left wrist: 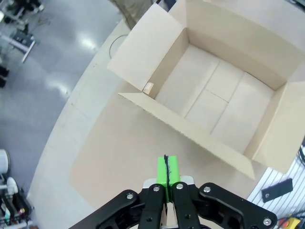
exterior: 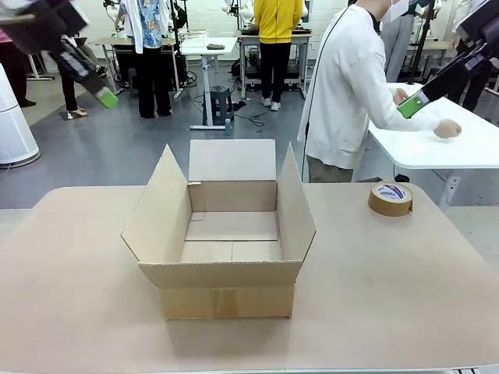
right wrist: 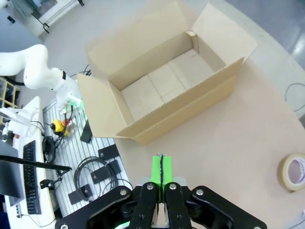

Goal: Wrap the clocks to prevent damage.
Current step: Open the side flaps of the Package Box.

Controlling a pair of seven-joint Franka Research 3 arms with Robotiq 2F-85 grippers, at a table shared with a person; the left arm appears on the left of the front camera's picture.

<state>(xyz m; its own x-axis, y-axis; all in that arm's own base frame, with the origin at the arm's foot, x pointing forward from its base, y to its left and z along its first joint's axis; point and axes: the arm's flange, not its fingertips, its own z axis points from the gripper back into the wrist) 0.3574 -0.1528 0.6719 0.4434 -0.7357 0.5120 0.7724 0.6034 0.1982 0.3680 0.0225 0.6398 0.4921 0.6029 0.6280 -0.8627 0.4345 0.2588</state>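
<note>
Looks like step 1 hasn't started. Your 2 grippers, left gripper (left wrist: 166, 171) and right gripper (right wrist: 161, 169), hang high on either side of the open cardboard box (exterior: 226, 300), pads pinched together on nothing. Can't tell where the clocks are. You'll need them on the table first, I reckon.

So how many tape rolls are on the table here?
1. The tape roll lies flat on the table, right of the open box and apart from it, near the far edge. The box flaps could hide a bit of table behind them.
</note>
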